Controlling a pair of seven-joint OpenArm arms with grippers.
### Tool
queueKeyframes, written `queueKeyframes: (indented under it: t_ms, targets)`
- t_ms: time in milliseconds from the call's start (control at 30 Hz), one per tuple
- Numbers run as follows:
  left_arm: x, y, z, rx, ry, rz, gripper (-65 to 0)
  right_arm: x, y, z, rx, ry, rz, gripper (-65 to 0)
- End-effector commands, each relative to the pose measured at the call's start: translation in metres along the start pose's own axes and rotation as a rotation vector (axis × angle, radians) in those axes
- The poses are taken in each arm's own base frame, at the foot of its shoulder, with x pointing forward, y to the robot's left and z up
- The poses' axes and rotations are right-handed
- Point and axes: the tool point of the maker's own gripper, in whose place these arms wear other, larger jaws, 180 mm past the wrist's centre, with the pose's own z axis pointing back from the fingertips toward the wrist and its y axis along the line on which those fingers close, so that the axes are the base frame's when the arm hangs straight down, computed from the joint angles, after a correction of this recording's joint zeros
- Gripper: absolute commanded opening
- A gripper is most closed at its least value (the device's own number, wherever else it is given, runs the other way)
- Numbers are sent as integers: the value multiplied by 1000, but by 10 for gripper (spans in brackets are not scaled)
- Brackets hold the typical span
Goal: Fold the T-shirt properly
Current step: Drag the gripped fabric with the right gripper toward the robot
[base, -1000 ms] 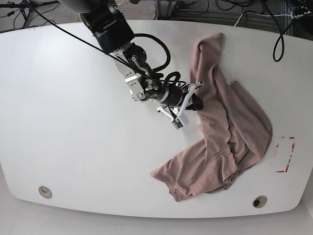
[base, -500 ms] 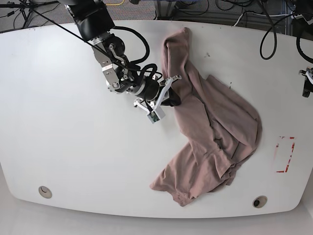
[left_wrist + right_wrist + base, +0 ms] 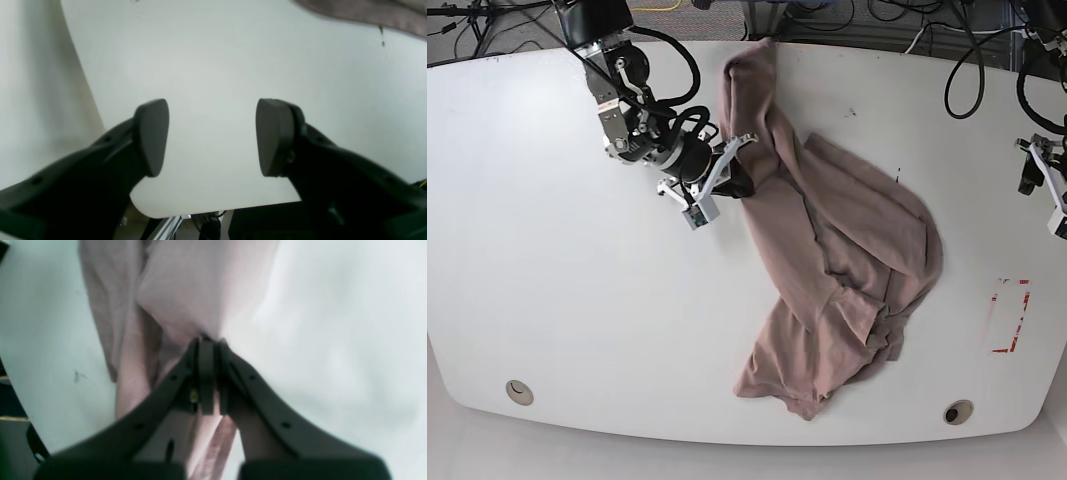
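The T-shirt (image 3: 837,250) is a crumpled mauve-tan heap stretching from the table's far edge to its near right. My right gripper (image 3: 745,186) is shut on a fold of its left edge; in the right wrist view the pink cloth (image 3: 186,296) bunches out of the pinched fingertips (image 3: 206,373). My left gripper (image 3: 211,136) hangs open over bare white table with nothing between its pads, and a strip of the T-shirt (image 3: 367,11) shows at the top right of that view. In the base view this gripper (image 3: 1047,190) sits at the far right edge.
The white table (image 3: 557,300) has a round hole (image 3: 519,391) near its front left and another (image 3: 958,411) at its front right. A red marked rectangle (image 3: 1009,315) lies at the right. Cables (image 3: 967,60) hang beyond the far edge.
My right gripper has dragged the held fold leftward and toward the far edge, pulling the far part of the T-shirt left with it. The left gripper has come into the base view at the right edge.
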Motion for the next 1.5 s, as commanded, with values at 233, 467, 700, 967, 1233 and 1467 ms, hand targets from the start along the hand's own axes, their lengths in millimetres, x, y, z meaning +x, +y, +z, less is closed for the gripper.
queueKeyframes:
  t_ms: [233, 467, 700, 967, 1233, 1467]
  targets:
    - [9, 3, 3, 13, -28, -16, -261, 0, -8, 20, -18, 3, 56, -650]
    - [8, -6, -1, -9, -37, 9, -261, 8, -37, 34, -84, -19, 44, -650]
    - [7, -17, -6, -35, -49, 37, -261, 4, -33, 34, -77, -9, 40, -650]
    - [7, -23, -9, -47, -57, 53, -262, -5, -14, 30, -46, -2, 7, -650]
    - [7, -22, -9, -46, -55, 54, -262, -4, 1, 30, -25, 11, 0, -595]
    - [7, -22, -9, -45, -54, 49, -262, 0, 0, 34, -75, 30, 22, -285]
